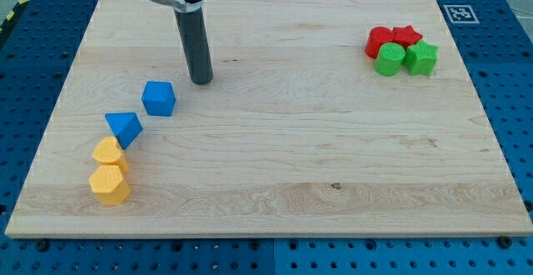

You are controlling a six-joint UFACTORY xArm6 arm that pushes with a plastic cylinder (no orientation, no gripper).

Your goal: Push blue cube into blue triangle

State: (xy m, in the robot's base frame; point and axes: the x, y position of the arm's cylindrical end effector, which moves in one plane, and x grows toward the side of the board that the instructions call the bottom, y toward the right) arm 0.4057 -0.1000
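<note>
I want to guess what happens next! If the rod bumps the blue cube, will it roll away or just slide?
Probably slide. The blue cube has flat faces and sits flat on the smooth wooden board, so rolling seems unlikely. It looks small and light, so a nudge from my tip, now just to its upper right, should move it easily. An off-centre push might turn it.

Two yellow blocks (110,171) sit touching each other near the left edge of the wooden board (333,158). Near the view's top right, two red blocks (391,38) and two green blocks (405,59) cluster tightly. A black-and-white marker (457,12) sits just outside the board's top right corner.
</note>
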